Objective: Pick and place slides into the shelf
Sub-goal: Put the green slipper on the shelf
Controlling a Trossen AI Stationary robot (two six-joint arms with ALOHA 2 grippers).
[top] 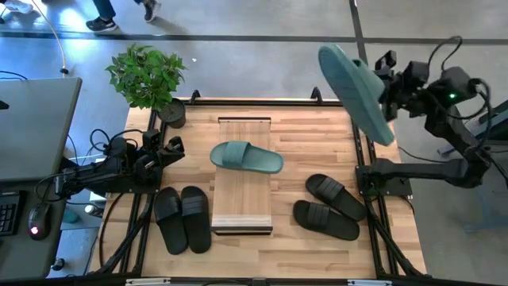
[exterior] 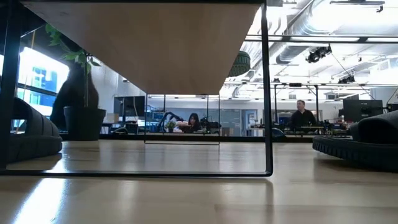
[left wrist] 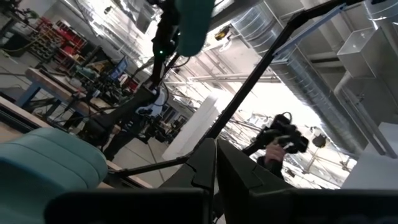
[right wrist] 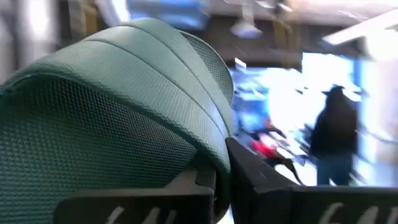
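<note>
The slides lay in three places. Nearest the bench's (top: 317, 135) front edge, one black pair (top: 182, 218) sat side by side just left of the shelf (top: 242, 208), and the other black pair (top: 333, 206) lay angled to the shelf's right, the two sandals touching or nearly so. One green slide (top: 246, 157) rested crosswise on the shelf's plank top, toward its far half, with both ends overhanging the plank's edges. The shelf itself stood lengthwise in the middle of the bench.

My left gripper (top: 176, 148) waited low at the bench's left side, beside the shelf and above the left black pair, its fingers pressed together on nothing. Its own camera looked past the closed fingers (left wrist: 208, 165) at the green slide on the shelf (left wrist: 50, 162).

Farther back, my right gripper (top: 387, 95) was raised above the bench's far right corner, clamped shut on the strap of the second green slide (top: 357, 91), which hung tilted in the air with its sole turned up toward the overhead camera. In my right wrist view the ribbed strap (right wrist: 124, 106) filled most of the picture just over my fingers (right wrist: 249, 171).

A potted plant (top: 151, 79) stood at the far left corner. Beyond the bench, people (exterior: 303, 115) sat in the room.
</note>
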